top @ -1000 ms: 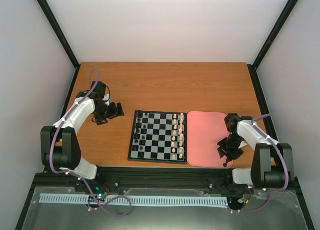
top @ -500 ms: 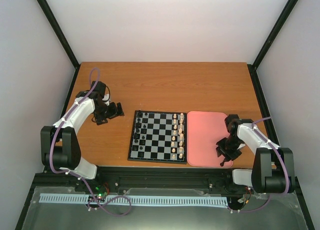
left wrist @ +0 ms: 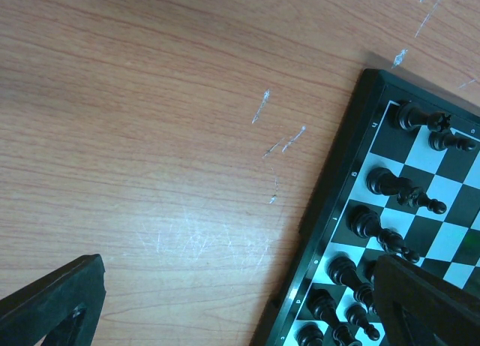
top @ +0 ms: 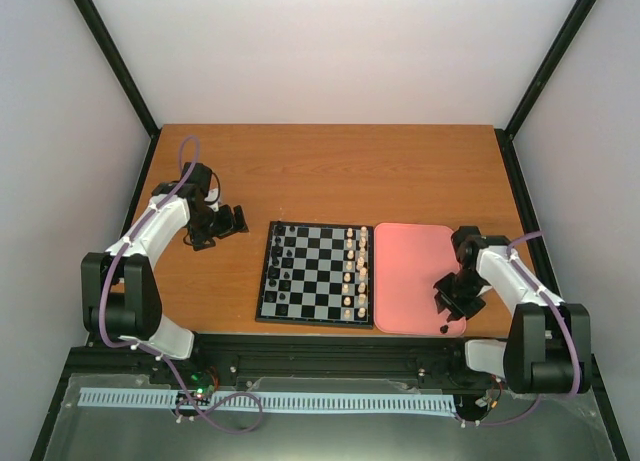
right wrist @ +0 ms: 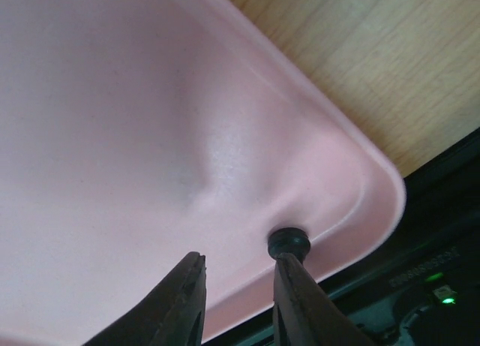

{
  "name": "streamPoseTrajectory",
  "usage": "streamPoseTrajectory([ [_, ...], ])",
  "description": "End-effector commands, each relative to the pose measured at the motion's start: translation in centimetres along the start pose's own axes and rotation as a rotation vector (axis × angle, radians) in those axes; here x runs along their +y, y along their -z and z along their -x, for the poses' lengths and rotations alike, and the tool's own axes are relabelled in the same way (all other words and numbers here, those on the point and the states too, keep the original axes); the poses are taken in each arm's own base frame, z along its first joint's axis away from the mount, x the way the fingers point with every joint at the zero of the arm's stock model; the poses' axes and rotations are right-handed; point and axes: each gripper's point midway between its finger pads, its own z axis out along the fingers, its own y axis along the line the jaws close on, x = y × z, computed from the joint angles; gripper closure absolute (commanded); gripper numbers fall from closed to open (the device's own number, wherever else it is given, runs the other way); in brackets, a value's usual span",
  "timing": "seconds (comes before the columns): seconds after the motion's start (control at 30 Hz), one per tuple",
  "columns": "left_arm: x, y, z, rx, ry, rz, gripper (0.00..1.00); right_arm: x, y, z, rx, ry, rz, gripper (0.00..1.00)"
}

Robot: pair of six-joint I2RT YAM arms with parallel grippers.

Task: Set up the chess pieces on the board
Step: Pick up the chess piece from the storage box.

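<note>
Chess pieces in black stand mostly on the board, along its left side, but 1 black piece lies in the near right corner of the pink tray. The right gripper hangs over it with a narrow gap between the jaws and nothing in it. The piece sits at the tip of 1 finger, outside the gap. Closing here would probably push it against the tray wall or miss it. The left gripper is wide apart over the table and holds nothing.
</note>
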Motion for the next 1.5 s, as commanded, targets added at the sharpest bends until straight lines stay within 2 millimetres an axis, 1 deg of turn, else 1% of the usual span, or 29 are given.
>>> streamPoseTrajectory([
  [0.0, -0.8, 1.1, 1.0, -0.047, -0.012, -0.016, 0.00, -0.9, 1.9, 1.3, -0.068, 0.011, -0.079, 0.70],
  [0.03, -0.8, 1.1, 0.9, -0.046, -0.013, -0.016, 0.00, -1.0, 2.3, 1.5, -0.076, 0.015, -0.093, 0.67],
  [0.13, -0.8, 1.1, 0.9, -0.048, -0.012, -0.019, 0.00, -1.2, 2.9, 1.5, -0.064, 0.018, -0.127, 0.64],
  [0.27, -0.8, 1.0, 0.9, -0.047, -0.012, -0.020, 0.00, -1.2, 2.7, 0.9, -0.037, 0.017, -0.119, 0.64],
  [0.33, -0.8, 1.1, 0.9, -0.047, -0.012, -0.021, 0.00, -1.6, 2.2, 0.5, -0.020, 0.014, -0.122, 0.66],
  [0.43, -0.8, 1.1, 0.8, -0.047, -0.011, -0.023, 0.00, -1.2, 1.7, 0.0, -0.010, 0.004, -0.082, 0.68],
  [0.53, -0.7, 1.0, 0.8, -0.043, -0.008, -0.022, 0.00, -0.5, 0.2, -1.4, 0.046, -0.038, -0.007, 0.68],
  [0.6, -0.8, 0.9, 0.7, -0.039, -0.010, -0.024, 0.00, -0.3, -0.4, -2.0, 0.047, -0.058, 0.019, 0.68],
  [0.7, -0.9, 0.8, 0.7, -0.036, -0.007, -0.029, 0.00, -0.7, -0.7, -2.1, 0.037, -0.071, 0.019, 0.68],
  [0.83, -0.9, 0.7, 0.7, -0.032, -0.004, -0.033, 0.00, -1.2, -0.4, -2.1, 0.024, -0.066, 0.005, 0.68],
  [1.0, -1.0, 0.7, 0.7, -0.034, -0.008, -0.037, 0.00, -1.0, -1.0, -2.2, 0.039, -0.058, 0.011, 0.68],
  [1.2, -0.9, 0.8, 0.7, -0.038, -0.006, -0.035, 0.00, -0.5, -1.1, -2.0, 0.044, -0.034, 0.009, 0.68],
  [1.27, -0.9, 0.8, 0.6, -0.038, -0.008, -0.033, 0.00, -0.2, -1.2, -2.1, 0.050, -0.030, 0.016, 0.71],
  [1.3, -0.9, 0.8, 0.7, -0.038, -0.008, -0.033, 0.00, -0.1, -1.2, -2.1, 0.052, -0.027, 0.017, 0.74],
  [1.4, -0.9, 0.9, 0.7, -0.040, -0.009, -0.032, 0.00, 0.0, -1.2, -2.1, 0.053, -0.023, 0.016, 0.92],
  [1.43, -0.9, 0.9, 0.7, -0.042, -0.011, -0.031, 0.00, 0.0, -1.2, -2.1, 0.052, -0.021, 0.017, 0.96],
  [1.47, -0.9, 0.9, 0.7, -0.041, -0.010, -0.030, 0.00, 0.1, -1.2, -2.0, 0.049, -0.018, 0.019, 0.97],
])
